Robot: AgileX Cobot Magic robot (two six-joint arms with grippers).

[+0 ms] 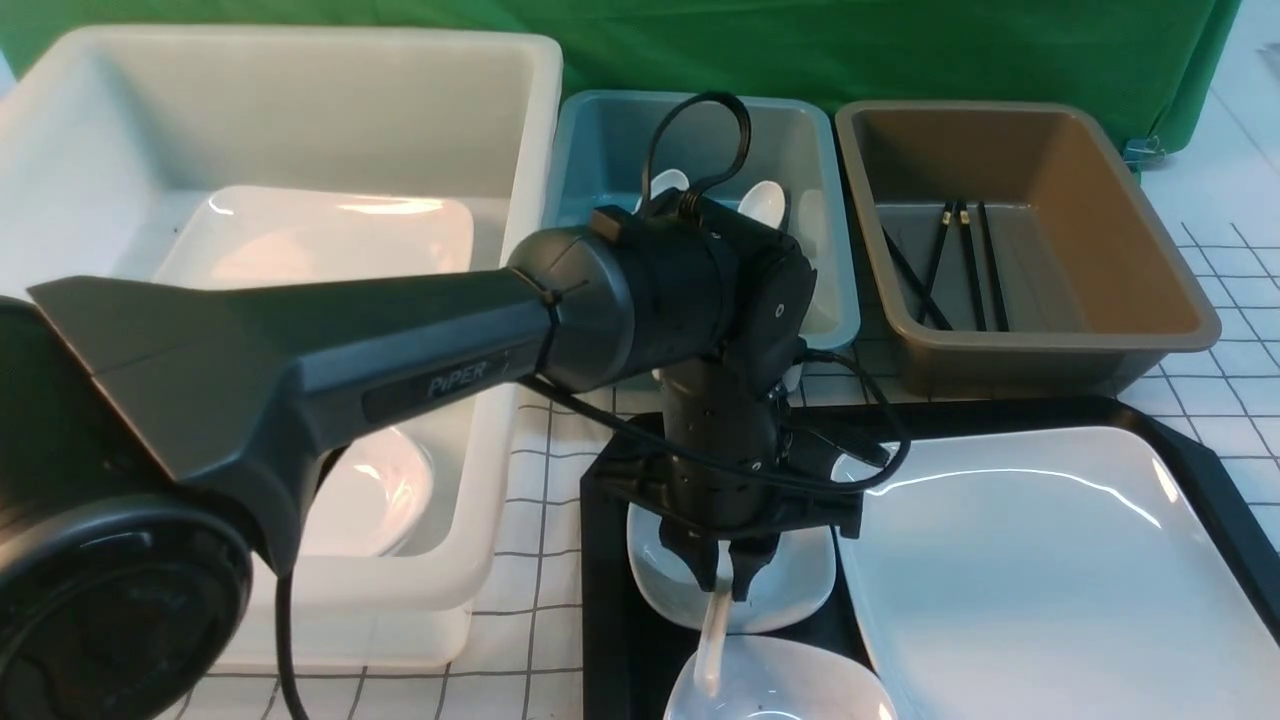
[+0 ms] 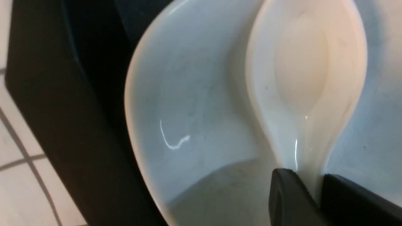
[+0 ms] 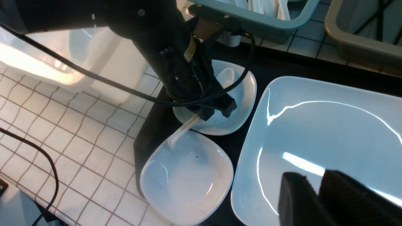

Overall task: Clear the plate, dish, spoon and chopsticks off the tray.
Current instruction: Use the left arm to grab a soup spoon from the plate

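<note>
The left gripper (image 1: 728, 585) points straight down over the left side of the black tray (image 1: 1000, 410). Its jaws are pinched on the handle of the white soup spoon (image 2: 304, 78), with a finger pressed to either side of it. The spoon's bowl lies in the far dish (image 3: 238, 119), a small squarish white dish on the tray's left side. The handle slants out over the rim of the near dish (image 3: 188, 175) at the tray's near left corner; whether it touches that rim cannot be told.

The large white plate (image 1: 1050, 580) fills the right part of the tray, just beside both dishes. The right gripper (image 3: 314, 175) hovers above the plate's near part. Its fingers stand close together with barely a slit between them, and they hold nothing.

Beyond the tray's far edge stand a blue bin (image 1: 590, 150) with white spoons (image 1: 765, 200) in it and a brown bin (image 1: 1130, 200). The black chopsticks (image 1: 960, 265), with small gold bands, lie in the brown bin. Off the tray's left side a white tub (image 1: 300, 60) holds a second large plate (image 1: 330, 240) and a small dish (image 1: 370, 490).
</note>
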